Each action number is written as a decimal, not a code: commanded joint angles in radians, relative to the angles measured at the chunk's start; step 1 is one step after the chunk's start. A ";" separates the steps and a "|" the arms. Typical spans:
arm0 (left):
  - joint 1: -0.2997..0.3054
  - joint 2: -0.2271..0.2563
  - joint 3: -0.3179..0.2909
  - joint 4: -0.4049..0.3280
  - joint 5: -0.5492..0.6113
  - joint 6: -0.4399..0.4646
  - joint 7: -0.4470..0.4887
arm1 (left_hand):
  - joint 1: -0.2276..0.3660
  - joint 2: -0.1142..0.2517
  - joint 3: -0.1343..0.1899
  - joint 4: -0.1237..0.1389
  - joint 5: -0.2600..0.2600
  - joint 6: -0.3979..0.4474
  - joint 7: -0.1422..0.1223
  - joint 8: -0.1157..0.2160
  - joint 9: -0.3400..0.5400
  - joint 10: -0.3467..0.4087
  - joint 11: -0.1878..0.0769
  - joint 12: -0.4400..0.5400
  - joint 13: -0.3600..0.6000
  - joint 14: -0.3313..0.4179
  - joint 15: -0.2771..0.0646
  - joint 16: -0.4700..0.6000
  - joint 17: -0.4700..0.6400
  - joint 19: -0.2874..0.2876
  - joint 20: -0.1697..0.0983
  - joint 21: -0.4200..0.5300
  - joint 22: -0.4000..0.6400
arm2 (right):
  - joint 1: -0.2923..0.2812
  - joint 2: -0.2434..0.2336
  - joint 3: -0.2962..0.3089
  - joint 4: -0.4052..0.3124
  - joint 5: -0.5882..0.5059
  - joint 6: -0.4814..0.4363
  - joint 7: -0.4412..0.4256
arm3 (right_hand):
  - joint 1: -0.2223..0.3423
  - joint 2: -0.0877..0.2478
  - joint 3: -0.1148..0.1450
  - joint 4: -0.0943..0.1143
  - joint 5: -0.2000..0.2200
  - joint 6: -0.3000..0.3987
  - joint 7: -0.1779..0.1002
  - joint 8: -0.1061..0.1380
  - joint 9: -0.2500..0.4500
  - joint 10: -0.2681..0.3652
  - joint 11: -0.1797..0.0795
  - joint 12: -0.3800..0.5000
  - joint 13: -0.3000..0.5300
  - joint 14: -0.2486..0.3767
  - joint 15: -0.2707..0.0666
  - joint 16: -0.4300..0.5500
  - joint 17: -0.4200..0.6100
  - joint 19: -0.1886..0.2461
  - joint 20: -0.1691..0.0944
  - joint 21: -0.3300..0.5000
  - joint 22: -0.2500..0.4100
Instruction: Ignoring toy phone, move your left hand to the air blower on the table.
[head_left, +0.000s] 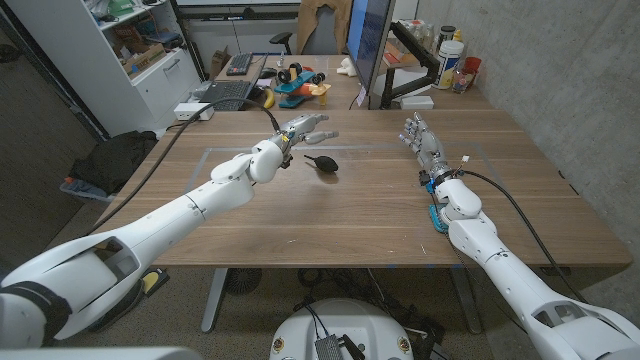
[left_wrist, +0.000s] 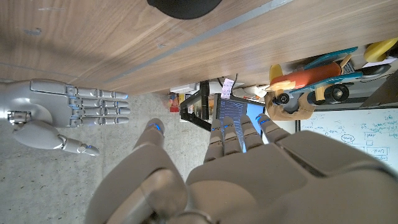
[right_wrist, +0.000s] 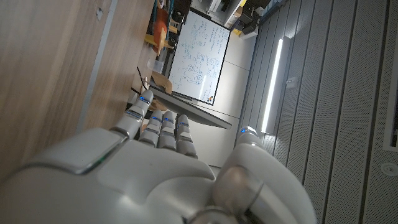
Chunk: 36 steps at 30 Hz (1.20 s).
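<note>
Air blower (head_left: 324, 163) just beside empty, spread left hand (head_left: 301, 131).

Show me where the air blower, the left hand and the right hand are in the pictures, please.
air blower (head_left: 323, 163), head view, on its black bulb.
left hand (head_left: 300, 130), head view, on the back of the hand.
right hand (head_left: 420, 136), head view, on the palm area.

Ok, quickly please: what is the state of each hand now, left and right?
Left hand: open, fingers apart, holding nothing, beside the air blower.
Right hand: open, holding nothing.
</note>
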<state>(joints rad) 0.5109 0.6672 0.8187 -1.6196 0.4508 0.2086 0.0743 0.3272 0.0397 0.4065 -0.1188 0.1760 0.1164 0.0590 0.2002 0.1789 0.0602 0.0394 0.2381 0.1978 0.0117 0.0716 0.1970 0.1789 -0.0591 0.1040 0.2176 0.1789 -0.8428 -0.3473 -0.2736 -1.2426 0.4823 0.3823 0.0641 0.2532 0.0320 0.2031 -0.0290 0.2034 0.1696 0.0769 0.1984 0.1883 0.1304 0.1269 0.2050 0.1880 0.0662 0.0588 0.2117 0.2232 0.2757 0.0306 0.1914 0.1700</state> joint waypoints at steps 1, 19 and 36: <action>-0.012 -0.010 0.026 0.021 0.052 -0.001 -0.023 | 0.009 0.001 0.005 -0.006 0.001 0.009 0.000 0.006 0.005 0.011 -0.002 0.006 0.004 0.006 0.006 0.004 0.003 0.003 -0.006 -0.006 0.004 | 0.012 0.005 -0.003 0.016 -0.003 -0.003 0.002 | -0.005 -0.001 -0.002 -0.002 0.004 0.006 -0.005 0.001 0.002 0.006 0.003 -0.002 0.005 0.005 0.002 0.005 0.002 0.001 0.004 -0.001 0.001; -0.025 -0.021 0.056 0.035 0.097 0.010 -0.070 | 0.013 0.005 0.006 -0.009 0.001 0.017 0.001 0.005 0.005 0.016 0.002 0.006 0.004 0.011 0.006 0.003 0.003 0.004 -0.005 -0.007 0.004 | 0.017 0.009 -0.005 0.025 -0.005 -0.005 0.003 | -0.007 0.001 -0.003 -0.002 0.003 0.006 -0.004 0.000 0.002 0.007 0.007 -0.002 0.005 0.005 0.004 0.004 0.002 0.000 0.006 -0.001 0.001; -0.033 -0.029 0.079 0.049 0.127 0.020 -0.099 | 0.017 0.007 0.007 -0.011 0.001 0.019 0.001 0.003 0.005 0.016 0.004 0.003 0.004 0.012 0.006 0.000 0.003 0.005 -0.004 -0.008 0.004 | 0.015 0.014 -0.002 0.031 0.000 0.001 0.009 | -0.009 0.004 -0.004 -0.003 0.003 0.007 -0.002 0.000 0.002 0.008 0.006 -0.002 0.005 0.008 0.007 0.005 0.002 0.000 0.007 -0.001 0.001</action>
<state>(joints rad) 0.4824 0.6435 0.8834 -1.5803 0.5588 0.2224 -0.0063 0.3324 0.0449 0.4108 -0.1228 0.1760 0.1271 0.0588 0.2002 0.1789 0.0672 0.0465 0.2381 0.1976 0.0168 0.0767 0.1969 0.1789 -0.0539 0.0983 0.2107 0.1789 -0.8271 -0.3360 -0.2772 -1.2136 0.4796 0.3790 0.0701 0.2532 0.0320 0.2031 -0.0290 0.2034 0.1696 0.0769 0.1984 0.1881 0.1358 0.1323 0.2050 0.1880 0.0698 0.0624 0.2117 0.2234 0.2758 0.0305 0.1914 0.1698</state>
